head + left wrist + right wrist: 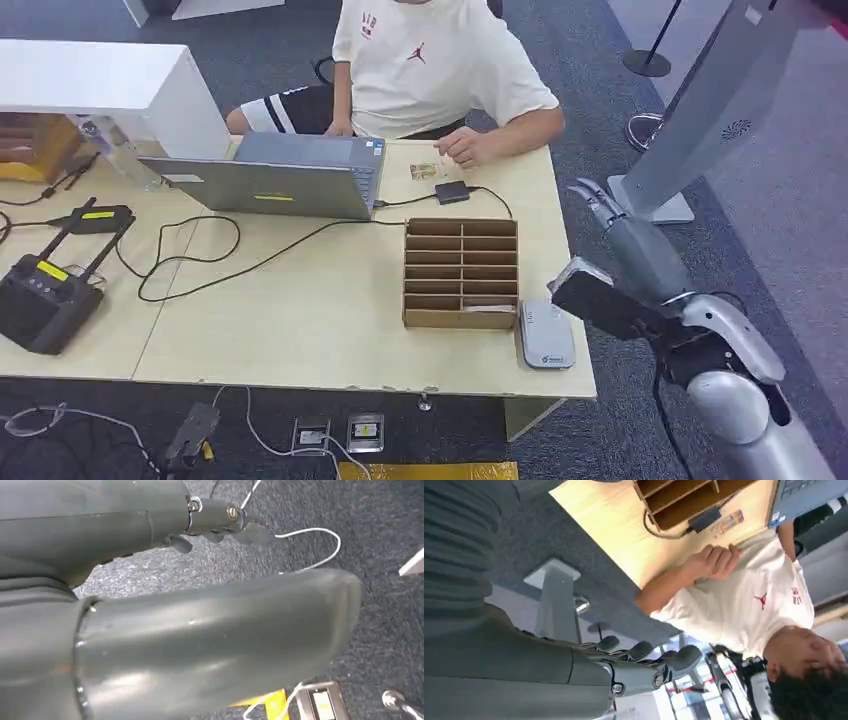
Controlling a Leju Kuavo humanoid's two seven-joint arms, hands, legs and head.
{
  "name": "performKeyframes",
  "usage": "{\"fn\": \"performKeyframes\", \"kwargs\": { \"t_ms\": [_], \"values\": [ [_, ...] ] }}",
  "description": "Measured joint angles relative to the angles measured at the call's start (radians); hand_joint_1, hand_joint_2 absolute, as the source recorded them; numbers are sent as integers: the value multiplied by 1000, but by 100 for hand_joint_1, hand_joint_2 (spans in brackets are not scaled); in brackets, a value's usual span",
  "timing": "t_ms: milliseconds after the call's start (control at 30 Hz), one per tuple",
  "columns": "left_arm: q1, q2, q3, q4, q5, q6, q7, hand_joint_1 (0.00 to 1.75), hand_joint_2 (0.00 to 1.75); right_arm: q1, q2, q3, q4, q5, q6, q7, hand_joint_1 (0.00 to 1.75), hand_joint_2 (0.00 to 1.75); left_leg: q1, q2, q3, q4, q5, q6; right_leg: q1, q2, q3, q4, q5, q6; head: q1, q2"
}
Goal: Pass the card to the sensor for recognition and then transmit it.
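Note:
A small card (425, 171) lies flat on the wooden table (300, 330), close to a seated person's hand (465, 147); the right wrist view also shows the card (726, 523). A pale grey card reader (545, 335) sits at the table's near right corner. My right hand (597, 205) hangs in the air beyond the table's right edge. Its fingers (644, 655) are apart and hold nothing. My left hand (210, 605) hangs over the carpet, with its thumb out, its fingers (240, 527) loose and nothing in it.
A cardboard slot organizer (461, 272) stands beside the reader. A small black box (452, 192) on a cable lies beside the card. An open laptop (290, 180) and black radio gear (45, 295) sit to the left. A grey kiosk stand (700, 110) rises on the right.

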Motion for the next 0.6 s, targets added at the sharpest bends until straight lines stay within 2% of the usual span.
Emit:
{"fn": "performKeyframes", "kwargs": {
  "t_ms": [100, 200, 600],
  "values": [
    [-4, -5, 0, 5, 1, -1, 1, 0, 0, 15, 2, 40, 21, 163, -76, -34, 0, 175, 0, 0, 0, 0, 0, 0, 0, 0, 0, 0, 0, 0, -1, 0],
    [-8, -11, 0, 9, 7, -3, 9, 0, 0, 20, 2, 82, 50, 294, -89, -33, 0, 175, 0, 0, 0, 0, 0, 0, 0, 0, 0, 0, 0, 0, -1, 0],
    [2, -10, 1, 16, 27, -14, 26, 0, 0, 14, 19, 188, 170, 388, -81, -45, 0, 175, 0, 0, -1, 0, 0, 0, 0, 0, 0, 0, 0, 0, 0, 0]
  ]
}}
